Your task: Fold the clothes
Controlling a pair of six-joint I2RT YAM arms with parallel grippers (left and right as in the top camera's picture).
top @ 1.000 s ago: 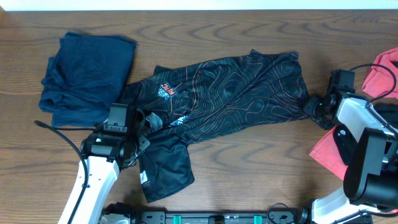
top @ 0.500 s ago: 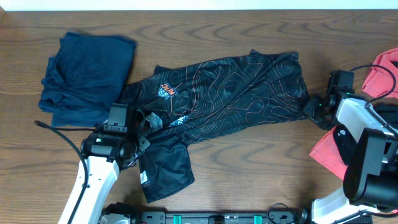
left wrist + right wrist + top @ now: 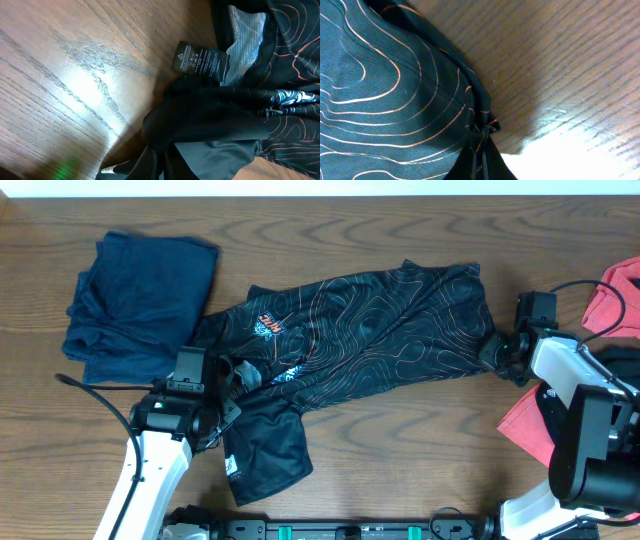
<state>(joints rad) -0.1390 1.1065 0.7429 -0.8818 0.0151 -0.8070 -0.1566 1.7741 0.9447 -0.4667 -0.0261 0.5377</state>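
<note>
**Black jersey pinched at both ends**

The black jersey (image 3: 370, 330), patterned with thin orange contour lines, is spread slantwise across the middle of the wooden table (image 3: 400, 450). Its lettered chest is turned upward, and one sleeve is trailed toward the near table edge.

The left gripper (image 3: 216, 414) is set at the jersey's left end, by the collar. Its jaws are pressed together on a bunched fold of the black cloth. In the left wrist view this fold is seen gathered at the bottom of the frame. A black care label (image 3: 200, 61) with white print is seen lying above the fold, next to a pale grey inner lining.

The right gripper (image 3: 493, 350) is placed at the jersey's right end. Its jaws are closed on the hem. In the right wrist view the cloth is drawn into a tight pucker where it is nipped, with bare wood lying beside it.

A crumpled navy garment (image 3: 140, 305) is heaped to the left of the jersey, touching or just beside its left edge. A coral-red garment (image 3: 618, 295) is seen to the right of the jersey, apart from it and partly hidden behind the right arm.
</note>
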